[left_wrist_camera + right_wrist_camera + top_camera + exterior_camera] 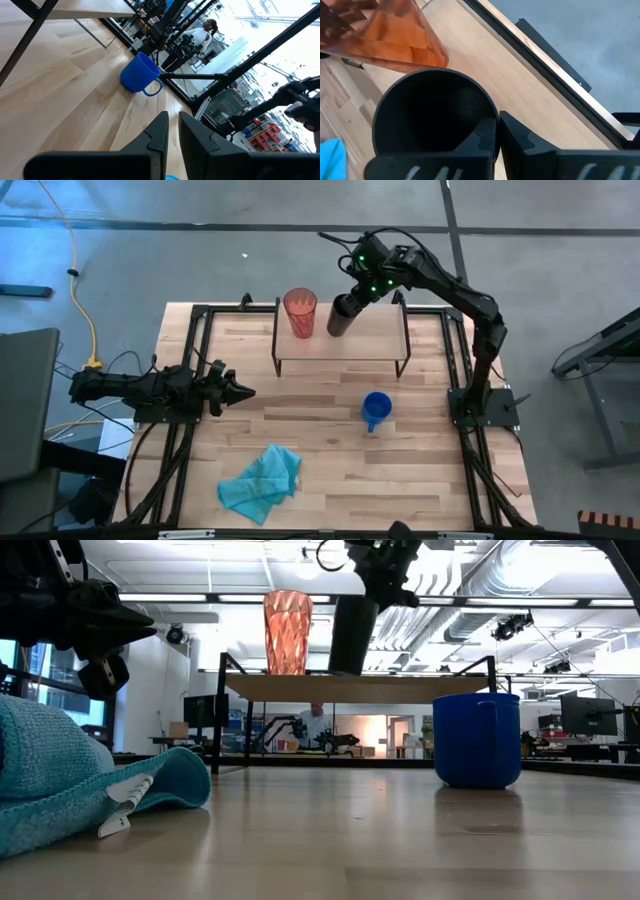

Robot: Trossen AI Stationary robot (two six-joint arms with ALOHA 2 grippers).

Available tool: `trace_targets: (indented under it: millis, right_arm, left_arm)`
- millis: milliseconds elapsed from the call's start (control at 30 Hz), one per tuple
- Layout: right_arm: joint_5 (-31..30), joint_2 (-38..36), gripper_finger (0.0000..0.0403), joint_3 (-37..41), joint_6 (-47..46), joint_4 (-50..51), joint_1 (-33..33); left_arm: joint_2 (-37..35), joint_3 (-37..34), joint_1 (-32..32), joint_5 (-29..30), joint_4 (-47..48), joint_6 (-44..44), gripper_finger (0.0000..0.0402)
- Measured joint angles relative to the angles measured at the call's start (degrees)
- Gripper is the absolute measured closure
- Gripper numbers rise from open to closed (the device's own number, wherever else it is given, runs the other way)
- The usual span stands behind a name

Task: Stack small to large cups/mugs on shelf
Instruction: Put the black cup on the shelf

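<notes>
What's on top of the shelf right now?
On the shelf stand the red-orange tumbler and the black cup, gripped at its rim by the right gripper. The cup's base contact is hidden.

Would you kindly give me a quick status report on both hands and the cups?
Right hand shut on black cup, on shelf beside red tumbler. Left hand shut, idle. Blue mug on table, unobstructed.

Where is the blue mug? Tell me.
In the high view, the blue mug stands on the table, right of centre, in front of the shelf.

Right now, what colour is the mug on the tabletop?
Blue mug, clearest in the low view.
</notes>
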State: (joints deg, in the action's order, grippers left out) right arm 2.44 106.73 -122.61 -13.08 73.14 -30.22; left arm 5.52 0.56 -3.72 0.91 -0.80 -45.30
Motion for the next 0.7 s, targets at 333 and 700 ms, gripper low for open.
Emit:
trace_targets:
  millis: [333,700]
  right_arm:
    - [0.07,1.4,0.0403,0.0,-0.16,0.3,0.24]
    - [0.48,2.45,0.0403,-0.02,-0.19,0.74,0.61]
  left_arm:
    - [0.0,0.0,-0.01,-0.25,0.0,-0.02,0.0369]
    - [0.0,0.0,0.01,-0.46,0.0,-0.02,0.0369]
